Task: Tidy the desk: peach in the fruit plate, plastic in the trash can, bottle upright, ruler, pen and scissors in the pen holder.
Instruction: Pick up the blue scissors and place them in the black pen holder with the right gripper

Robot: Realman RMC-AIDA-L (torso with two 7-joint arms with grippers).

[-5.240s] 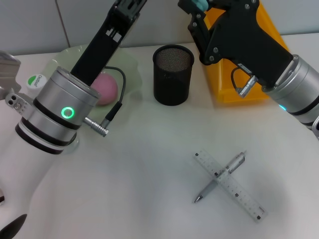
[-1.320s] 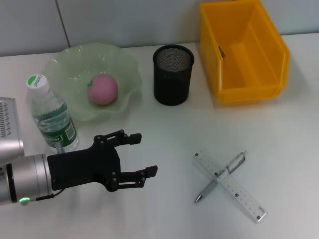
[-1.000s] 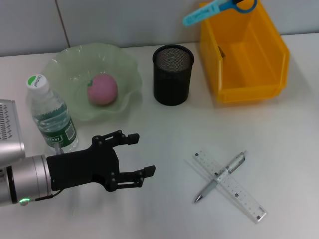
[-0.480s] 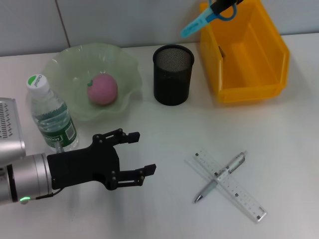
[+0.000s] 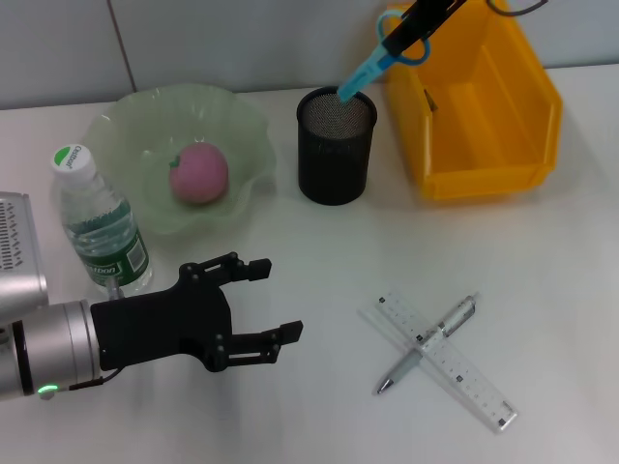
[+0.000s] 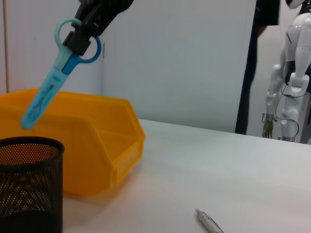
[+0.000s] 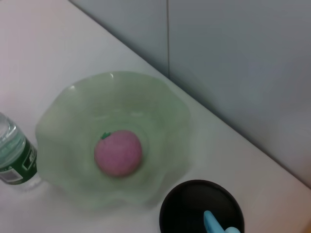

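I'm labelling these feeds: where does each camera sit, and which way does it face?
Head: above, looking down at the desk; left pincer open low, right pincer holding scissors.
Left wrist: low, looking across the desk at the yellow bin; none of its own arm shows.
Right wrist: high, looking down on the peach; no fingers show.
All share the pen holder.

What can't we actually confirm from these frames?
- Right gripper: mostly cut off by the head view's top edge; absent from its own wrist view.
- Scissors tip versus pen holder rim: the head view overlaps them; the left wrist view shows a gap.
- Yellow bin: its near wall hides part of the floor.
- Pen and ruler: markings too small.
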